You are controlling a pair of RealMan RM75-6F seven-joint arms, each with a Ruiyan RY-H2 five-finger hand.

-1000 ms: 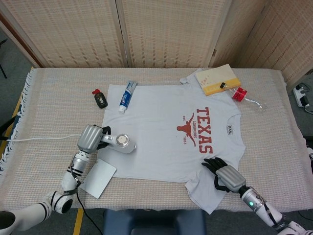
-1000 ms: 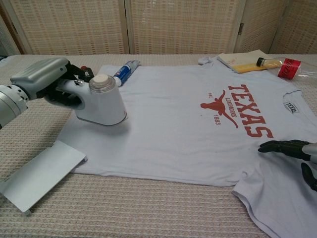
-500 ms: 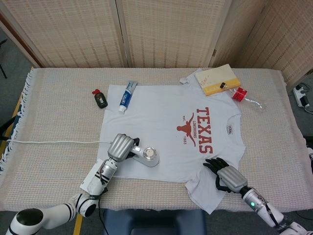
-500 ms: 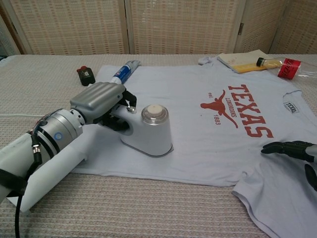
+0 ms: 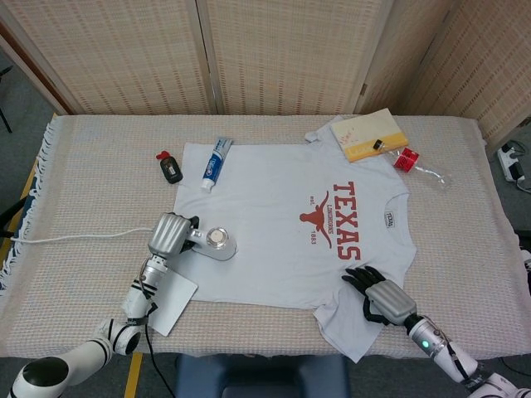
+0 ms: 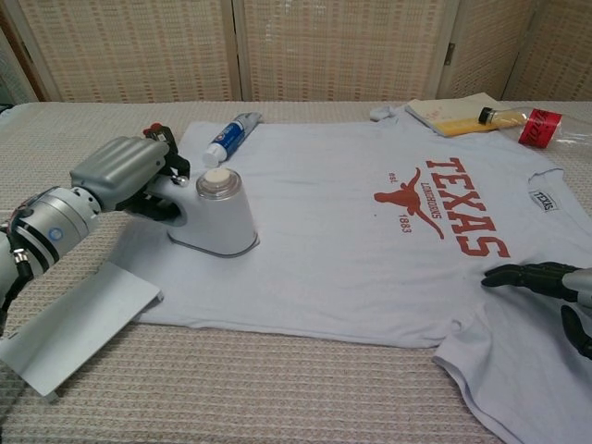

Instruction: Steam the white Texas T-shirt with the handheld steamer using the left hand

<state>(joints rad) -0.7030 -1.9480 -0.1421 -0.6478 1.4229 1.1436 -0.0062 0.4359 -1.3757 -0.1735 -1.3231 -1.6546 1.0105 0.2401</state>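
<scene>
The white T-shirt (image 5: 282,232) (image 6: 342,231) with a red TEXAS longhorn print lies flat on the woven tablecloth. My left hand (image 5: 168,235) (image 6: 125,176) grips the handle of the white handheld steamer (image 5: 216,243) (image 6: 215,215), whose base presses on the shirt's lower left part. A white cord (image 5: 75,237) runs from it off to the left. My right hand (image 5: 383,300) (image 6: 546,282) rests with spread fingers on the shirt's lower right hem, holding nothing.
A toothpaste tube (image 5: 216,162) (image 6: 231,136) lies on the shirt's top left corner. A small black and red device (image 5: 169,167) sits left of it. A white sheet (image 5: 168,302) (image 6: 79,324) lies under my left forearm. A yellow book (image 5: 368,134) and clear plastic bottle with a red label (image 5: 406,159) sit at the back right.
The steamer first slid right and toward the front edge, then moved back left and away to the shirt's left part. My right hand stayed put.
</scene>
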